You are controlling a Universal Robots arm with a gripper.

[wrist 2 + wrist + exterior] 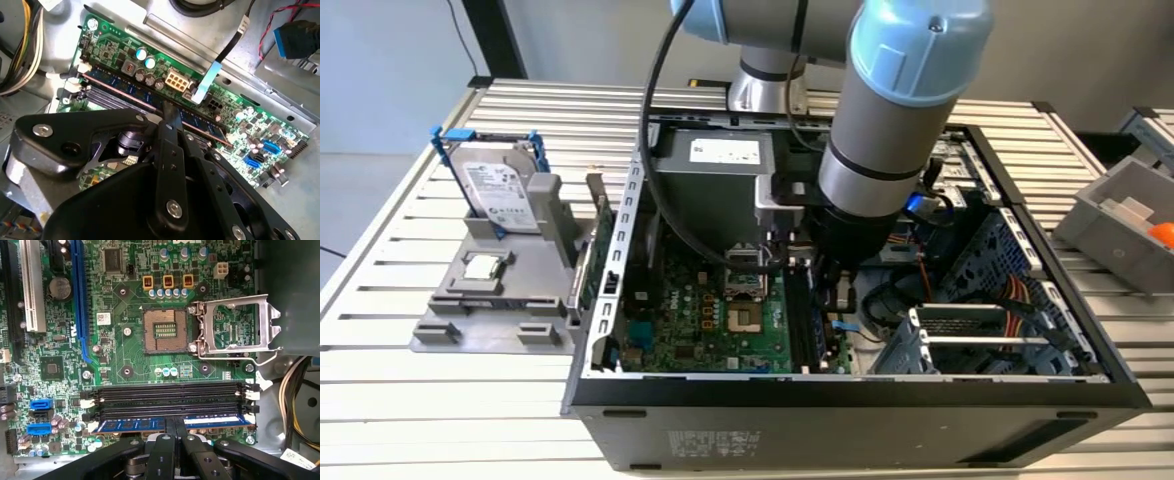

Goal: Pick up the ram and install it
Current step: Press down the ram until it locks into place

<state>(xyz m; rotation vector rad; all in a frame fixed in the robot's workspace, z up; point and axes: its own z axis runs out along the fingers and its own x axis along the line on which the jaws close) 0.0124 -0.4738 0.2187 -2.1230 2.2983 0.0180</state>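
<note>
As I read it, the ram (170,423) lies lengthwise along the memory slots (167,399), outermost, my gripper (174,426) jaws pinched narrow at its middle.

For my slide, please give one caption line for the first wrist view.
Gripper pressing on the ram at a motherboard memory slot.

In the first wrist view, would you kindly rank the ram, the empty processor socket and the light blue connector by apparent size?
1. The ram, longest by far, gripper at its middle.
2. The empty processor socket.
3. The light blue connector, smallest.
</note>
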